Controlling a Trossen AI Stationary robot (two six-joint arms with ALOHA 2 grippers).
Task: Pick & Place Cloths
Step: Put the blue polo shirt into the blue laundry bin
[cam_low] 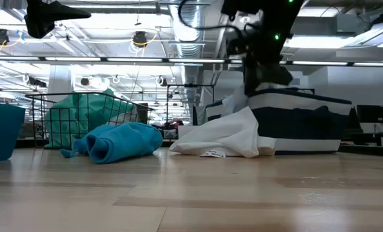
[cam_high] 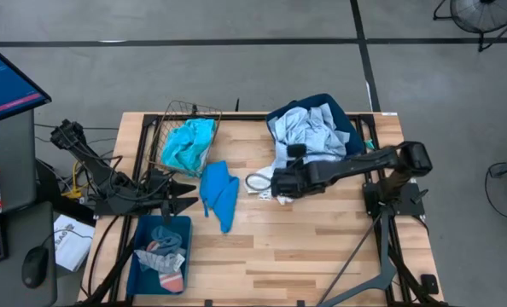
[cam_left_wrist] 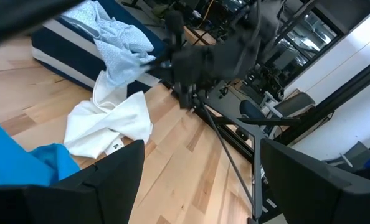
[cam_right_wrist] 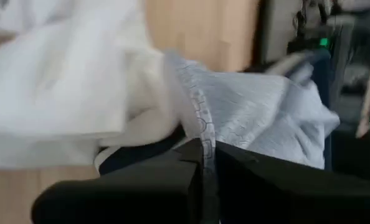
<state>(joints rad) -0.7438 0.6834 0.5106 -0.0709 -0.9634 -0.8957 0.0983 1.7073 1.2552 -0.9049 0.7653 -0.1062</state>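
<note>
My right gripper (cam_high: 278, 184) reaches from the table's right to the near-left corner of the navy bin (cam_high: 349, 128) and is shut on the pale blue-grey cloth (cam_high: 309, 132) heaped in it. A white cloth (cam_high: 262, 182) lies crumpled on the table just below it, against the bin's wall (cam_low: 301, 122). The bright blue cloth (cam_high: 219, 194) lies bunched left of the table's middle. The turquoise cloth (cam_high: 188, 143) sits in a wire basket. Socks (cam_high: 164, 256) rest in the teal tray. My left gripper (cam_high: 185, 194) waits open at the table's left, beside the blue cloth. My right gripper pinches the pale blue-grey cloth's hemmed edge (cam_right_wrist: 203, 130) between its two fingers (cam_right_wrist: 172, 174). In the left wrist view this part of the cloth (cam_left_wrist: 124, 57) is drawn out over the bin's corner toward the gripper, while the rest stays heaped in the bin.
The wire basket (cam_high: 181, 119) stands at the far left of the table, and the teal tray (cam_high: 142, 230) at the near left corner. Bare wood (cam_high: 313, 247) lies along the near side. Cables and a monitor sit off the table's left edge.
</note>
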